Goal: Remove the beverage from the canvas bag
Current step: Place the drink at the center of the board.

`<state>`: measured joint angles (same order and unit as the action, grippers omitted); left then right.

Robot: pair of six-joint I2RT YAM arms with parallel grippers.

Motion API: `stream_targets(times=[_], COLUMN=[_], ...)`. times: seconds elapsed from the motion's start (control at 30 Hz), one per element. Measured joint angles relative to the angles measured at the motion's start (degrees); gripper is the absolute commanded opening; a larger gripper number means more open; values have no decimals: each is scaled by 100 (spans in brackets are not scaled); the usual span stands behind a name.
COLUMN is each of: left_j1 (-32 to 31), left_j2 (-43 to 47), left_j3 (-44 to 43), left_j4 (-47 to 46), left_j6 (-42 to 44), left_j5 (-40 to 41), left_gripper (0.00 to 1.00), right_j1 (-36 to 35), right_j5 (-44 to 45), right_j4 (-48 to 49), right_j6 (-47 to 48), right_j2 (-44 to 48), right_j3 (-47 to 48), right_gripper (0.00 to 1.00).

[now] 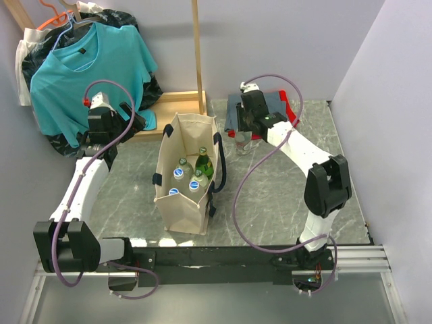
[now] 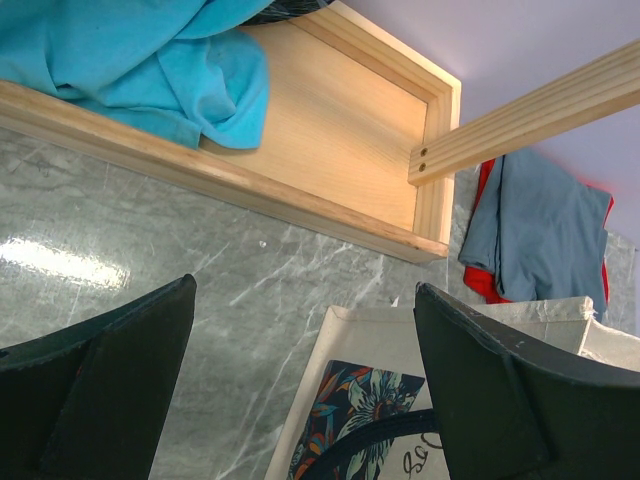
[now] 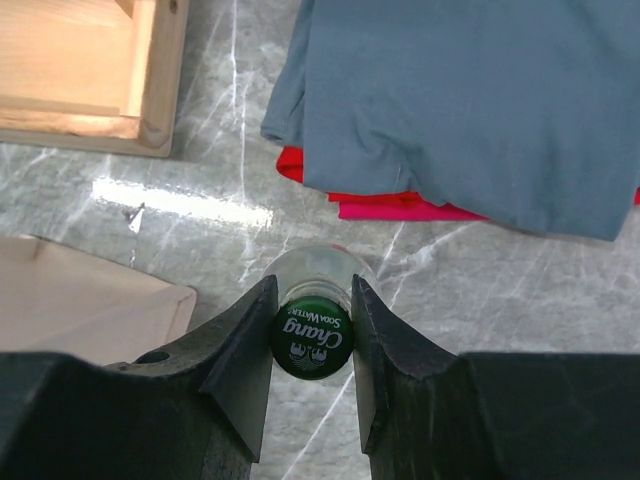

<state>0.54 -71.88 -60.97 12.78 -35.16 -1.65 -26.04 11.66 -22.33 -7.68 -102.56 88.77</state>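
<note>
The beige canvas bag (image 1: pixel 183 206) stands open in the middle of the table, with several bottles (image 1: pixel 191 173) upright inside. Its corner shows in the right wrist view (image 3: pixel 80 298), and its flower-printed side (image 2: pixel 365 335) in the left wrist view. My right gripper (image 1: pixel 244 137) (image 3: pixel 311 292) is shut on the neck of a clear glass beverage bottle (image 1: pixel 241 144) with a green cap (image 3: pixel 311 340). The bottle is upright outside the bag, just to its right. I cannot tell whether its base touches the table. My left gripper (image 1: pixel 137 121) (image 2: pixel 305 288) hangs open and empty beside the bag's far left corner.
Folded grey-blue and red clothes (image 3: pixel 470 110) (image 1: pixel 233 111) lie just behind the held bottle. A wooden rack base (image 2: pixel 330 130) (image 1: pixel 177 106) sits at the back left. Above it hang a teal T-shirt (image 1: pixel 81 67) and a black patterned garment (image 1: pixel 145 91).
</note>
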Motion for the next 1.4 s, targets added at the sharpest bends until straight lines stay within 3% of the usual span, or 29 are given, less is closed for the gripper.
stream_targets(times=[1.4], left_j1=[0], left_j2=[-42], left_j3=[0], left_j4=[0], left_j6=[-2], left_j5=[-2], left_gripper=[96], right_j1=[-105], right_j5=[-55], right_j4=[219], right_j6=[-81], right_j2=[-343], right_j3=[-26], right_gripper=[0])
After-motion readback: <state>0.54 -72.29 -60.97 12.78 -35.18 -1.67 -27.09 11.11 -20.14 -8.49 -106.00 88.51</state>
